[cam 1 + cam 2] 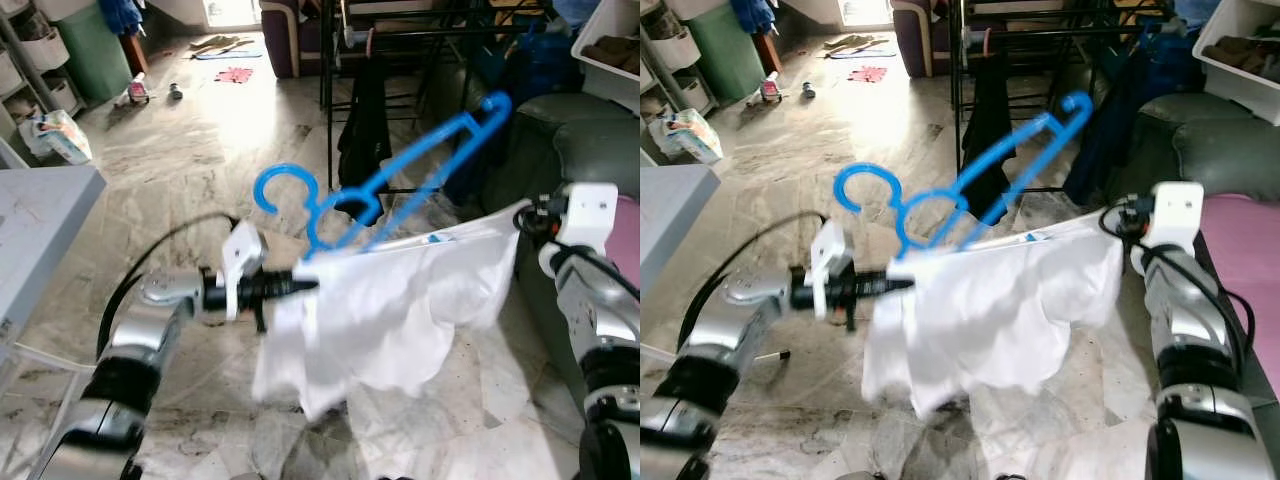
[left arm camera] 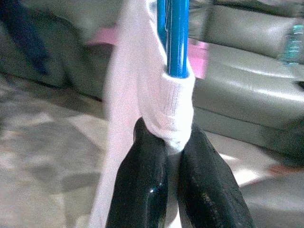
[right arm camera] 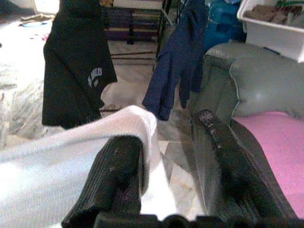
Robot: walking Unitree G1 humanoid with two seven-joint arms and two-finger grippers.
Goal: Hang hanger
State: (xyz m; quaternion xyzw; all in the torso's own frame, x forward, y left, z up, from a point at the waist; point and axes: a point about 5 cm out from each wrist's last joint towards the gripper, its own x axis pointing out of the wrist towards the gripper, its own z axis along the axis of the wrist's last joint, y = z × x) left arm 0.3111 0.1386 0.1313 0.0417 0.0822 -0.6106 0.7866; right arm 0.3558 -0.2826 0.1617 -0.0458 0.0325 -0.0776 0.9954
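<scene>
1. The bright blue plastic hanger (image 1: 385,185) is up in the air in front of the black metal clothes rack (image 1: 420,40), tilted, hook end lower and nearer the left arm.
2. A white knit garment (image 1: 395,305) is draped on it, sagging below the hanger over the marble floor (image 1: 180,170).
3. The left gripper (image 2: 173,147) is clenched on the white fabric wrapped round one hanger end (the blue bar pokes out just past the fingertips).
4. The right gripper (image 3: 173,161) has its fingers spread, one finger (image 3: 116,175) touching the cloth's other edge, not pinching it.
5. Behind the hanger, a black shirt (image 3: 76,61) and a navy garment (image 3: 178,57) hang on the rack, beside a grey-green leather sofa (image 3: 256,80).
</scene>
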